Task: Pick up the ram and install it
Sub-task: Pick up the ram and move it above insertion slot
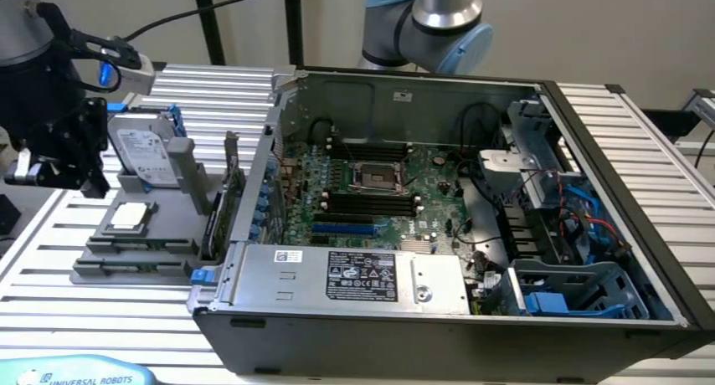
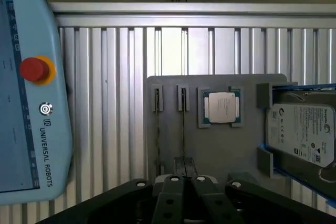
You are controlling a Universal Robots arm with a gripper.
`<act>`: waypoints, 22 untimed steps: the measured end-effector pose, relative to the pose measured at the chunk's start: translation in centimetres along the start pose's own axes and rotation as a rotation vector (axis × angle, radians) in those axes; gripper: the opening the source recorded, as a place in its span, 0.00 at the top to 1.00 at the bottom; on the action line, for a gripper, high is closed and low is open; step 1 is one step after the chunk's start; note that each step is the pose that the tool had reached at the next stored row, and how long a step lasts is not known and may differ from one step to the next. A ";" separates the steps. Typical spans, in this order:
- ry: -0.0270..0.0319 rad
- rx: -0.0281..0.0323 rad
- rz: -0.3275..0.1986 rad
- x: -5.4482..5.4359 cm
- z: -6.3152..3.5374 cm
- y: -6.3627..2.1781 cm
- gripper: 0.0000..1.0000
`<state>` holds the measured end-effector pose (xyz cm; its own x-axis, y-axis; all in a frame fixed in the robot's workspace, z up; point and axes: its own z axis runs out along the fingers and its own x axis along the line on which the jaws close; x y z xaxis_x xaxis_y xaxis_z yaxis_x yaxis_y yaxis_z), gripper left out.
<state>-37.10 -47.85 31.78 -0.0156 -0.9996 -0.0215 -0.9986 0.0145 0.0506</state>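
Above the grey parts holder (image 2: 220, 150) the gripper (image 2: 185, 166) hangs, and we can tell it's shut, with nothing in it. Just ahead of it, a thin edge-on strip in a holder slot looks like the ram (image 2: 182, 129). Over in the open case (image 1: 447, 335), the motherboard (image 1: 436, 163) memory slots look bare, so we judge the install not yet done.

- A plain, pale beige wall (image 1: 625, 33) stands behind the bench, evenly lit.
- The bench (image 1: 100, 318) is ribbed silver aluminium, and its slats catch soft light.
- A black post (image 1: 293, 21) rises at its far edge.
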 end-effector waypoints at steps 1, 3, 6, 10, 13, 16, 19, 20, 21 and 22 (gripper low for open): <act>0.0000 0.0000 -0.001 0.1 0.17 -0.06 0.82; 0.0002 -0.0001 -0.004 0.2 0.52 -0.14 0.76; 0.0003 -0.0002 -0.009 0.4 1.07 -0.22 0.69; 0.0007 -0.0003 -0.016 0.5 1.80 -0.26 0.69; 0.0010 -0.0005 -0.021 0.7 2.33 -0.29 0.69; 0.0013 -0.0006 -0.026 0.7 2.86 -0.32 0.69; 0.0015 -0.0007 -0.030 0.8 3.42 -0.35 0.69; 0.0016 -0.0008 -0.031 0.8 3.60 -0.36 0.69; 0.0015 -0.0007 -0.032 0.9 3.78 -0.37 0.69; 0.0016 -0.0007 -0.034 0.9 3.97 -0.38 0.69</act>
<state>-36.94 -48.67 27.78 0.0179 -0.9996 -0.0216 -0.9985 -0.0190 0.0506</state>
